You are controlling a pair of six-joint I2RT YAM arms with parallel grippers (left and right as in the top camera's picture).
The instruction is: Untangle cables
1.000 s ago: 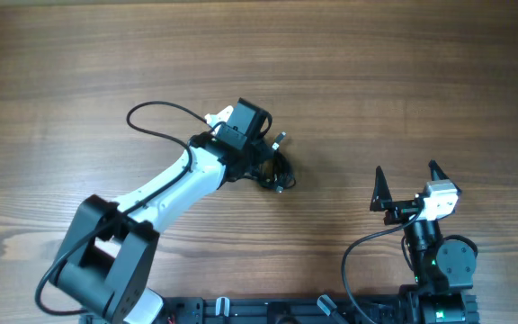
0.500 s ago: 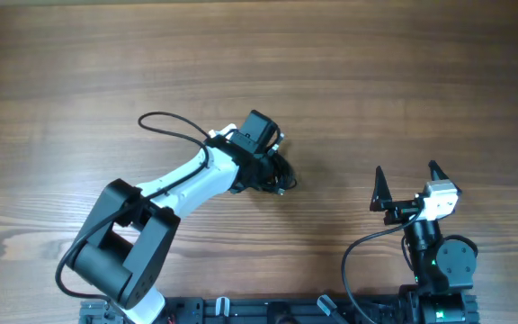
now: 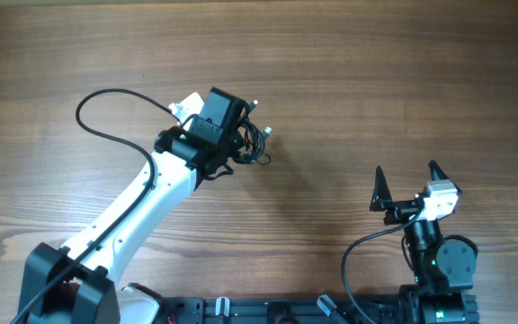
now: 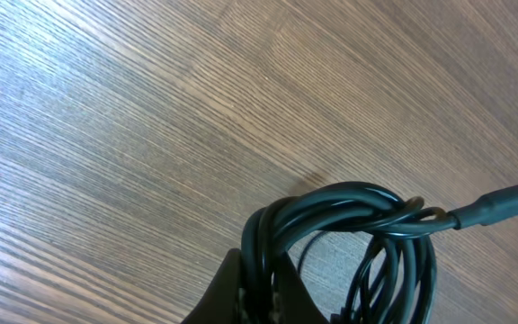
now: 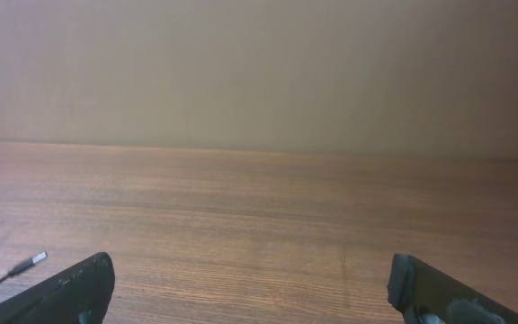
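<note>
Overhead: cable bundle point(image 3: 257, 147) pinched in left tool point(image 3: 241, 144), jaws pressed together on several black loops. Left wrist cam shows a shadow under the loops, so prob. hanging well above the counter point(image 3: 376, 72). Right tool point(image 3: 406, 173) spread wide, empty, well apart from bundle, to its right. Cords look light, limp, a bit slick, so whole knot likely comes along if tugged. Better 2nd hold: stiff plug end point(image 4: 502, 205) sticking out of bundle, w/ other tool, then draw out slow

Black cables point(image 4: 272, 238), brown wood-grain table point(image 3: 376, 81), white left arm point(image 3: 147, 198) with black joints, black right end effector point(image 3: 406, 171)
</note>
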